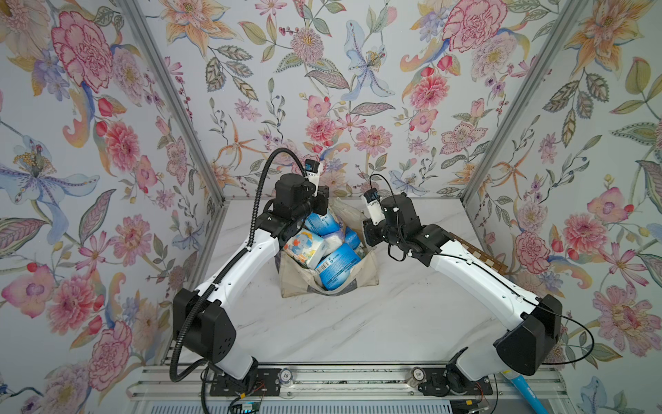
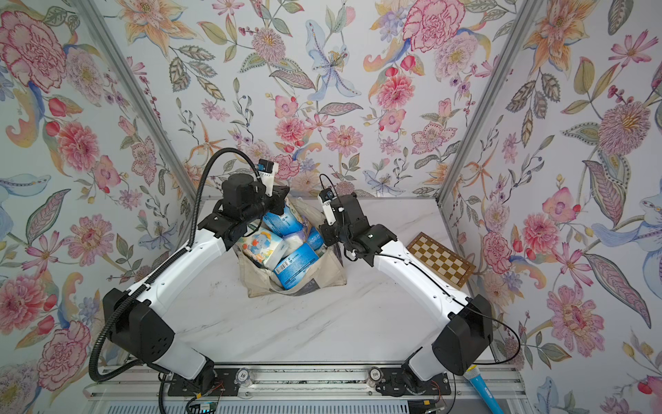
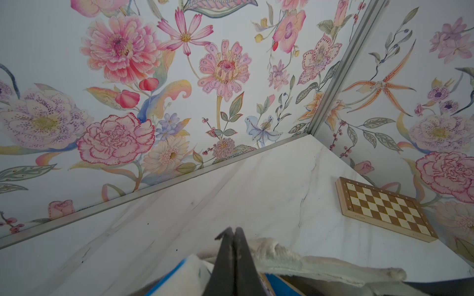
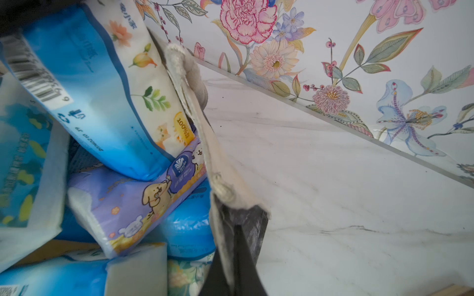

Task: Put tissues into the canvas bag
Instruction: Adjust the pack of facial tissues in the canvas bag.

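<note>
Chessboard (image 2: 441, 260) sits apart by the right wall. Empty left gripper (image 3: 234, 232) pressed together; right gripper (image 4: 232, 247) pinches canvas bag (image 1: 365, 276) rim. Blue tissues (image 1: 336, 267) heaped inside.

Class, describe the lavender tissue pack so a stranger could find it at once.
Find the cream canvas tote bag on the white marble table. Among the plastic-wrapped tissue packs crammed inside, one lies against the fabric wall. That lavender pack alone carries a yellow cartoon dog; its neighbours are blue and white.
</note>
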`<move>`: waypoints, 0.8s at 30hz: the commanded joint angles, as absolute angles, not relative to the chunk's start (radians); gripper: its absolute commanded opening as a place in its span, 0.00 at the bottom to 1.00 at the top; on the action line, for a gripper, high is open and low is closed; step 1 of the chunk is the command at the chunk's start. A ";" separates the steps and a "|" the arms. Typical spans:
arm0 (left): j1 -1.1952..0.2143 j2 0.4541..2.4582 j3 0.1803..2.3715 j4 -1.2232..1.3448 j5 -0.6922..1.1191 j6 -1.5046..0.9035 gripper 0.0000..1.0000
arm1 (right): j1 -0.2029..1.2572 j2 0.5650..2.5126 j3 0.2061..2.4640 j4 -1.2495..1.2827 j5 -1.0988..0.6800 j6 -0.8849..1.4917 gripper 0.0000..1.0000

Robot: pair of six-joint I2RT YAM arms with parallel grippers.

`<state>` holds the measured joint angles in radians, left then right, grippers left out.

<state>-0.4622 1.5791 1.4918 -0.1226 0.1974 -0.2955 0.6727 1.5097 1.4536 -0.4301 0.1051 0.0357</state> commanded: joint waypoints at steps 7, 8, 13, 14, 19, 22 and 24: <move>-0.502 1.587 1.342 -0.504 0.101 -0.263 0.00 | 0.655 1.505 1.546 -0.290 0.101 0.045 0.00; -0.500 1.582 1.337 -0.519 0.084 -0.258 0.00 | 0.655 1.506 1.549 -0.290 0.103 0.045 0.00; -0.500 1.592 1.335 -0.621 0.017 -0.224 0.00 | 0.655 1.503 1.552 -0.290 0.104 0.043 0.00; -0.501 1.595 1.331 -0.630 0.006 -0.219 0.00 | 0.655 1.502 1.552 -0.290 0.106 0.043 0.00; -0.498 1.639 1.316 -0.647 -0.002 -0.201 0.00 | 0.655 1.495 1.549 -0.290 0.109 0.042 0.00; -0.493 1.636 1.305 -0.616 -0.002 -0.206 0.00 | 0.655 1.486 1.546 -0.290 0.119 0.038 0.00; -0.479 1.605 1.301 -0.574 0.029 -0.219 0.00 | 0.627 1.477 1.543 -0.290 0.127 0.032 0.00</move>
